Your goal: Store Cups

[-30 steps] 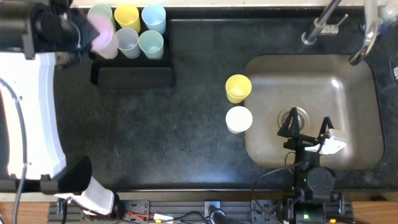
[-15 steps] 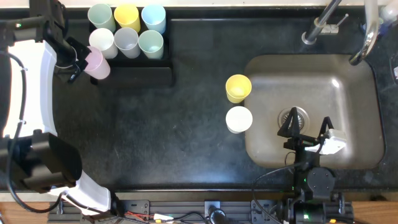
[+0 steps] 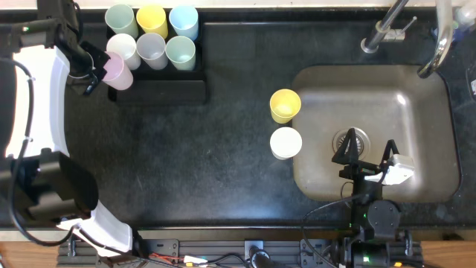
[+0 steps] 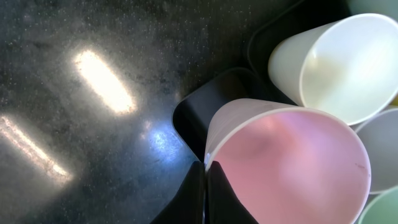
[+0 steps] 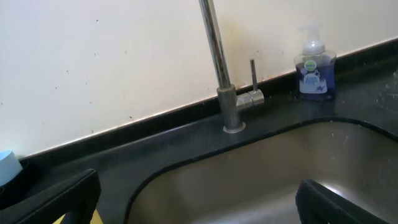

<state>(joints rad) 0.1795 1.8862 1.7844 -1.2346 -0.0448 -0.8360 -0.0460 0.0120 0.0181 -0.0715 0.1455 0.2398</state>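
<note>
Edging slightly closer to the black plastic cup rack [image 3: 160, 92], the left claw [image 4: 205, 169] is pinching the rim of the tilted, translucent pink plastic cup [image 4: 286, 165] at the rack's left end. The right claw [image 3: 364, 154] is hanging open over the steel sink [image 3: 416, 97]. A yellow plastic cup [image 3: 285, 105] and a white plastic cup [image 3: 285, 142] are standing on the dark desk [image 3: 208, 164] beside the sink.

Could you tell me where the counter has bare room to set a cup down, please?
The widest bare stretch of counter lies between the black rack and the yellow cup and white cup by the sink. It is crowded at the rack's left end, where the left gripper holds the pink cup beside the stored cups.
</note>
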